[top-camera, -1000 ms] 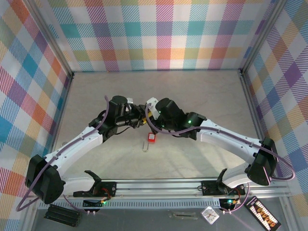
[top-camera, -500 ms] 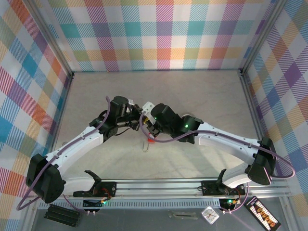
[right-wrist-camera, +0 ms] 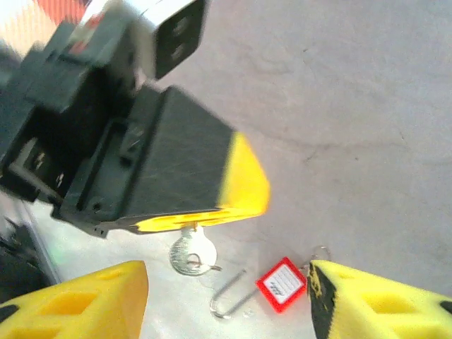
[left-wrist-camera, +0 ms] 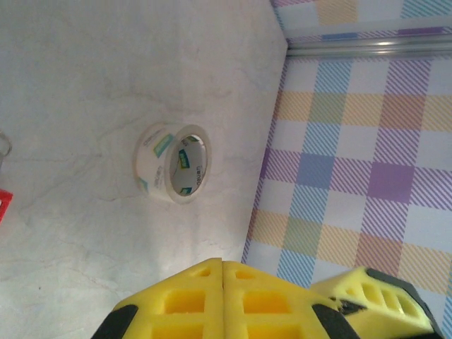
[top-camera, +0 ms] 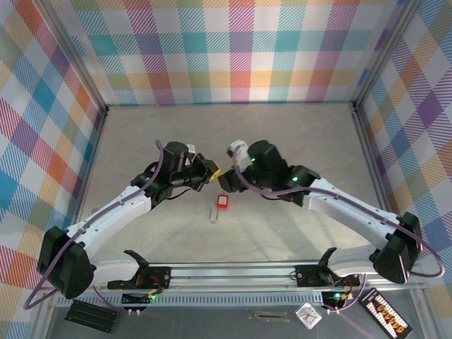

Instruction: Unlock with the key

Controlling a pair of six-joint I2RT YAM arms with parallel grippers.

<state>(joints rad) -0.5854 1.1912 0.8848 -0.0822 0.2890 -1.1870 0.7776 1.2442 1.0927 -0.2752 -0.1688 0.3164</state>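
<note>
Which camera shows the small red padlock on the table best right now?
Right wrist: the small red padlock is closest there, with its pale label and thin wire shackle clear. Top external shows the padlock whole but tiny between the arms. Left wrist catches just a red corner at the frame's left edge.

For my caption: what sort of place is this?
Probably a robot test cell in a lab: checked panel walls on a metal frame enclose a tabletop, with two robot arms bolted to a rail.
</note>
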